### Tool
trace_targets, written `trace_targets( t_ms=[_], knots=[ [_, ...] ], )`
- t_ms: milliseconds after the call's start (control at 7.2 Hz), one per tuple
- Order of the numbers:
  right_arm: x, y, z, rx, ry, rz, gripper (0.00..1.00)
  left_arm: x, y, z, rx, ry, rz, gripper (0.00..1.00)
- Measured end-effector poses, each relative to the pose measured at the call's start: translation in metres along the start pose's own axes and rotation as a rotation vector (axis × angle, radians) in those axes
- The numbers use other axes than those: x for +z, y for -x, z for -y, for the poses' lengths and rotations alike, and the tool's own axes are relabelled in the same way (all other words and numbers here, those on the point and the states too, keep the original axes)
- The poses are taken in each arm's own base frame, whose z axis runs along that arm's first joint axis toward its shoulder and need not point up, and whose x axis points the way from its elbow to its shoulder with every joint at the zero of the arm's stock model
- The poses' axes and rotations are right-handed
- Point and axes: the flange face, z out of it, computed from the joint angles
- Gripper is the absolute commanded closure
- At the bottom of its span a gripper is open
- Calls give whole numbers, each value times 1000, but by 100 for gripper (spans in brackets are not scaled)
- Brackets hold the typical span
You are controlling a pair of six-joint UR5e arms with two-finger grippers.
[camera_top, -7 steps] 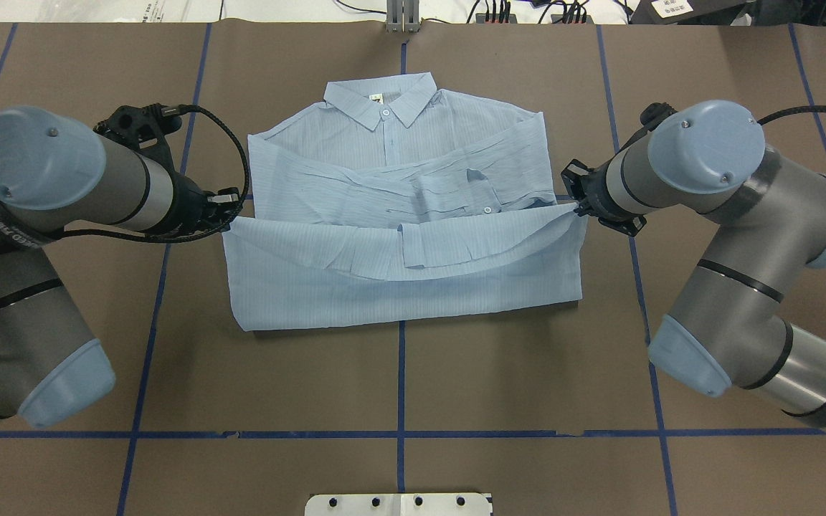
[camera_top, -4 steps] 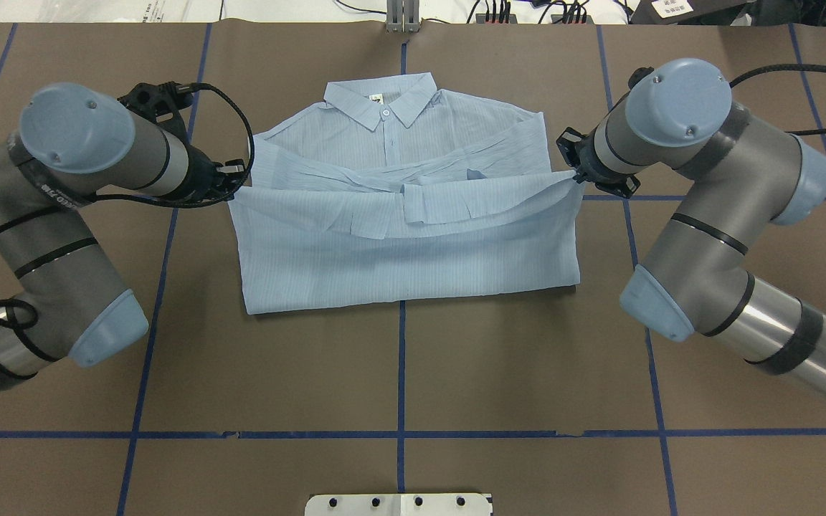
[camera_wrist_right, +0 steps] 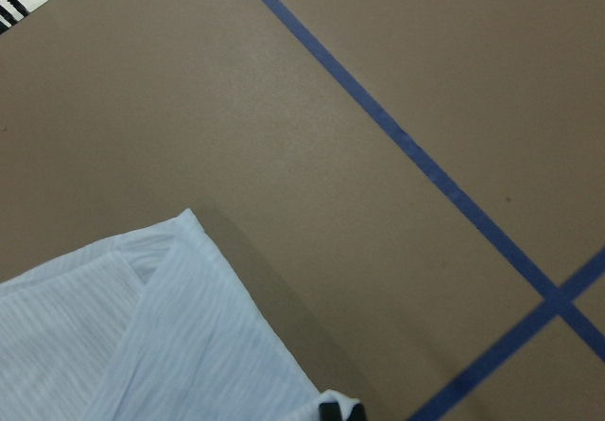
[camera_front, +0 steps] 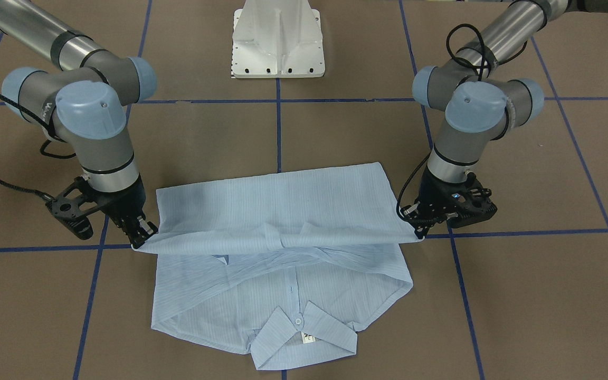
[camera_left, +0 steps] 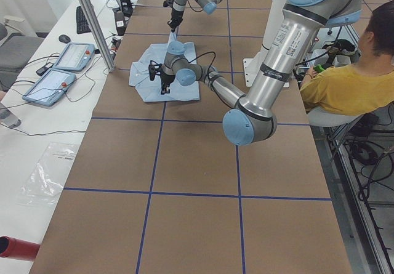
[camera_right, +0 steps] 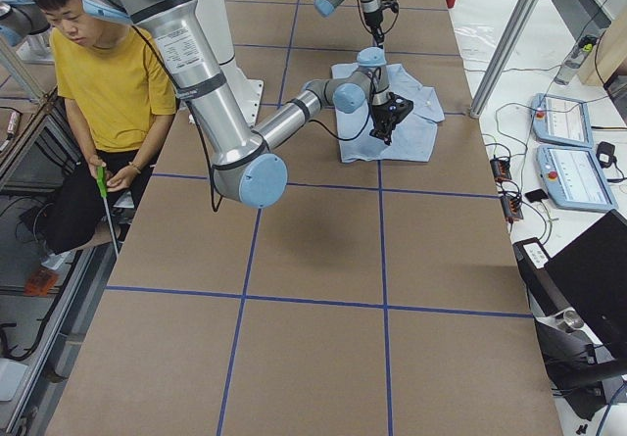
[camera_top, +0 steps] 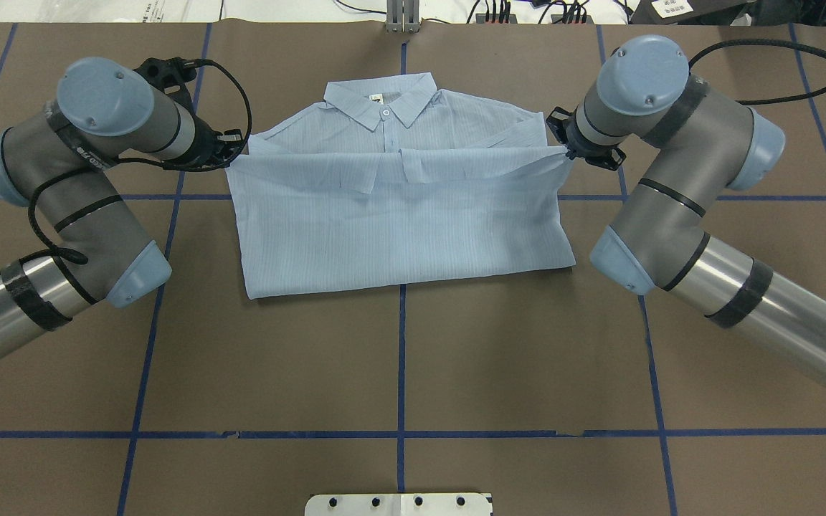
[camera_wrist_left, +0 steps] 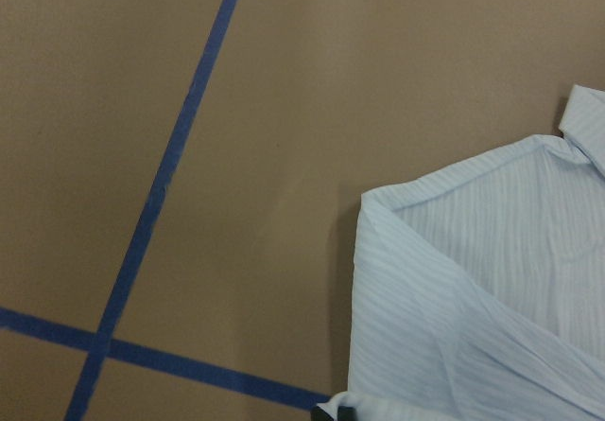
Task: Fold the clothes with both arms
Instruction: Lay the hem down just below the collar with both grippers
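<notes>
The light blue striped shirt lies on the brown table with its collar at the far side. Its lower half is folded up over the body. My left gripper is shut on the hem's left corner. My right gripper is shut on the right corner. Both hold the hem edge taut just above the chest, short of the collar. In the front-facing view the shirt stretches between the left gripper and the right gripper. The wrist views show the shirt's shoulders below the held corners.
The brown table cover has a grid of blue tape lines. The white pedestal base stands at the robot's side. A person in yellow sits beside the table. Control pendants lie on a side bench.
Both grippers have moved away from the robot toward the collar, carrying the hem. The fold now covers the crossed sleeves and most of the shirt front.
</notes>
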Motion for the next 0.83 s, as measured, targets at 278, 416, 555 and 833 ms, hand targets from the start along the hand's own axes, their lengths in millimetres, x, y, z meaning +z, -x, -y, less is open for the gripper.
trace_targets(
  t_ms=[278, 416, 555, 833],
  knots=[
    [27, 21, 7, -5, -3, -2, 100, 11, -12, 8, 3, -8, -20, 100],
    [34, 26, 9, -6, -4, 0, 100, 14, -20, 12, 2, -9, -22, 100],
    [39, 28, 10, -6, -5, 2, 100, 19, -22, 15, 1, -16, -17, 100],
    [44, 31, 14, -5, -11, -3, 100, 35, -16, 20, 2, -43, -16, 100]
  ],
)
